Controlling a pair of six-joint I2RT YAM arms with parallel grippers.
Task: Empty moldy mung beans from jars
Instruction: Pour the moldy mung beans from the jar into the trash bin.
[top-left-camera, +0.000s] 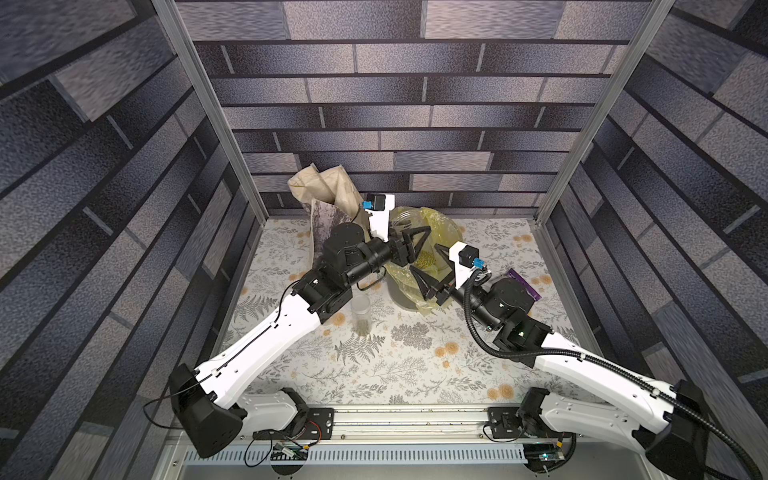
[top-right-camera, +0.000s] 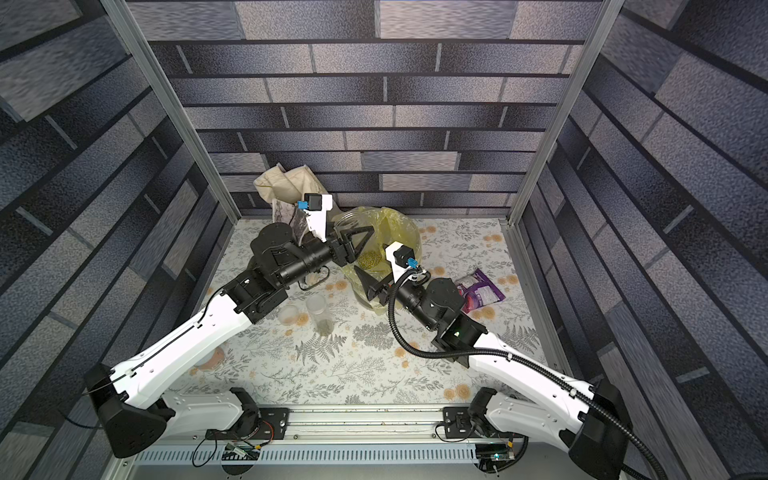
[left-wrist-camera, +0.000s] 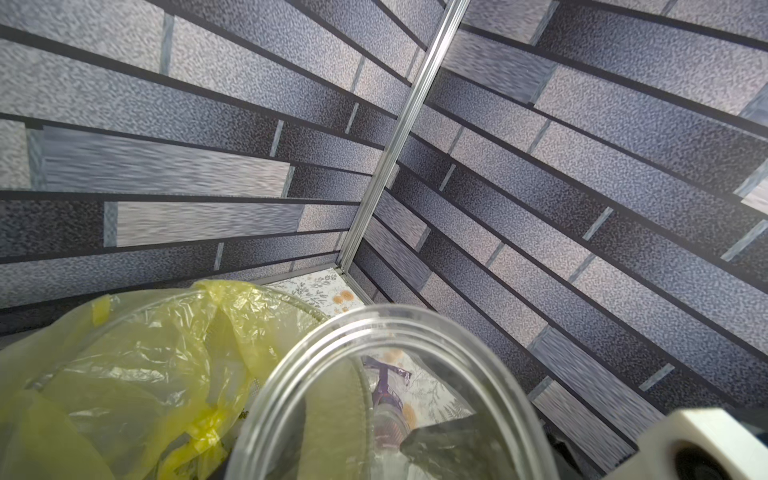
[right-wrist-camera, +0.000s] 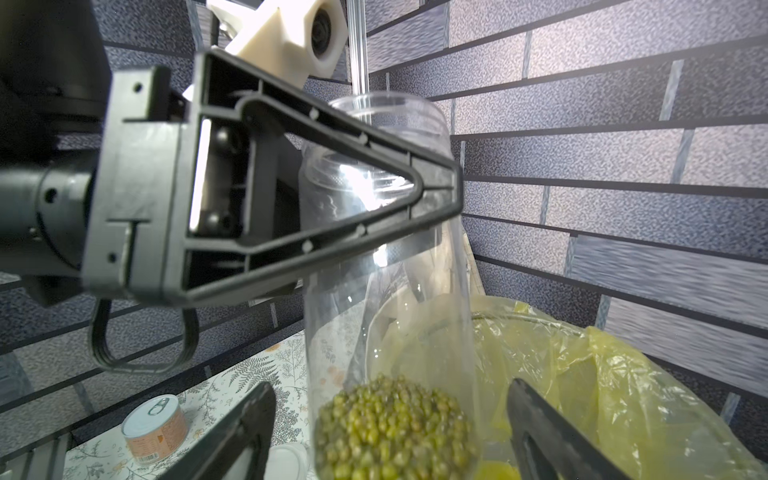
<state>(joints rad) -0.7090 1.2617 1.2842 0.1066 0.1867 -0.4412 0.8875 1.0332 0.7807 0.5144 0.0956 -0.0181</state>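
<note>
Left gripper (right-wrist-camera: 432, 195) clamped across the upper body of a clear, lidless jar (right-wrist-camera: 386, 291), just below the threaded neck. One finger crosses the front. The other is hidden behind the glass, so the grip is judged from the jar hanging free of any other support. Right gripper (top-left-camera: 432, 268) has its jaws apart, one on each side of the jar's base with a gap at each side, not touching, probably placed to steady or tip the base. Mung beans (right-wrist-camera: 395, 432) sit packed in the base end, none near the mouth, so this jar is not yet emptied. It is held over the yellow bag (right-wrist-camera: 602, 395) lining the grey bucket (top-left-camera: 401, 300), presumably so a tilt drops the beans inside. On the table (top-left-camera: 415, 374) a slim jar (top-right-camera: 319, 313) stands upright and open with a greenish layer low inside, its lid (top-right-camera: 289, 312) just beside it. A pull-tab tin (right-wrist-camera: 156, 428) and a purple pouch (top-right-camera: 478, 291) lie further out, and a cloth tote (top-left-camera: 328, 195) is at the back. The third jar is not found. Mould on the beans cannot be made out, nor whether any beans lie in the bag. The jar rim fills much of the left wrist view.
</note>
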